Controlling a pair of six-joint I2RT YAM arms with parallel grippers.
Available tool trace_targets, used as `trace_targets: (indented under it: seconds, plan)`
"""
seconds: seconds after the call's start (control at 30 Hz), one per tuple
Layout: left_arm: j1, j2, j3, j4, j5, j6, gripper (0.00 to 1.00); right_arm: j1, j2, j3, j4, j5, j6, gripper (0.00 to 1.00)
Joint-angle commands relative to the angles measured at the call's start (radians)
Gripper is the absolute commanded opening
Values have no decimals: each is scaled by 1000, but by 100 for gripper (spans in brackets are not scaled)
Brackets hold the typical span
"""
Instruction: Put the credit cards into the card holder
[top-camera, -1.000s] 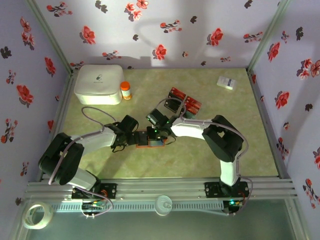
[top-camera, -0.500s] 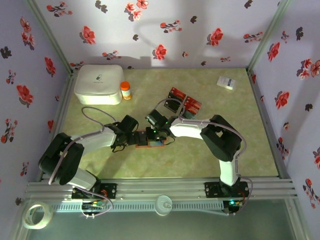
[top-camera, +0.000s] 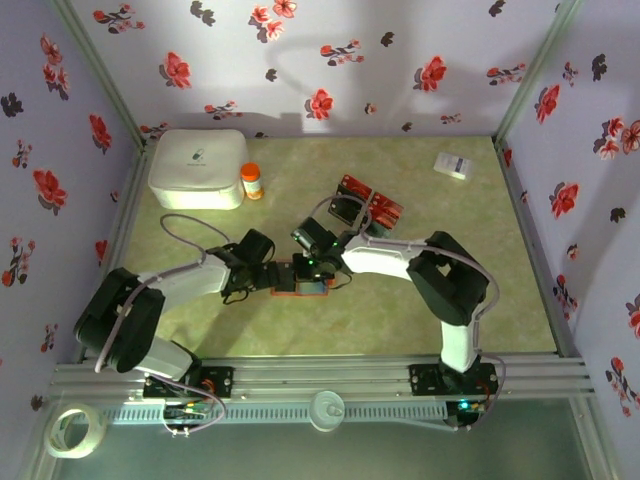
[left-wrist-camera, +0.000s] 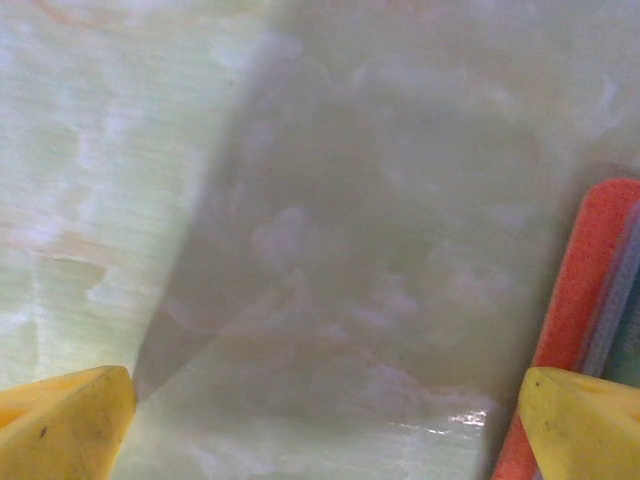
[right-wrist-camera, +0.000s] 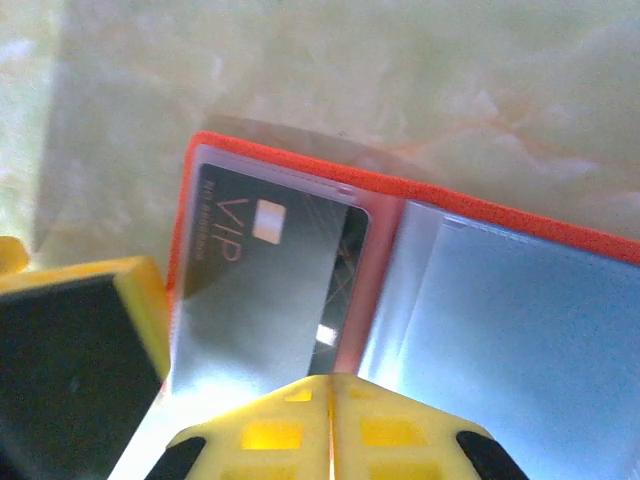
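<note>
The card holder (top-camera: 300, 281) is laid open on the bench (top-camera: 200, 330), black card (right-wrist-camera: 270, 290) tucked into one pocket. The right jaws are pinched shut at that card's edge, the left jaws are spread wide at the holder's side. Spare red cards (top-camera: 365, 207) are seen further back.

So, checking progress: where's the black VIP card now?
Right wrist view: the black VIP card lies in the left half of the open card holder, just above the shut right hand.
</note>
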Motion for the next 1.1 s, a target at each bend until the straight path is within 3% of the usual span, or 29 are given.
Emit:
trace_targets:
  seconds: [0.0,0.2,0.5,0.8,1.07]
  plan:
    - [31,-70,-2,-52,-20,16,100,-23,-92,-11,-52,40,-32,11]
    - [55,-163,27,-93,-9,34,100,-80,-185,-82,-67,68,-55,12]
    - [21,-225,76,-7,128,34,100,-174,-236,-177,-10,0,-56,12]
    - [-124,-124,140,66,144,20,100,-186,-135,-139,28,-79,-48,7]
    - [-174,-13,121,111,146,27,100,-186,-72,-94,21,-99,-48,5]
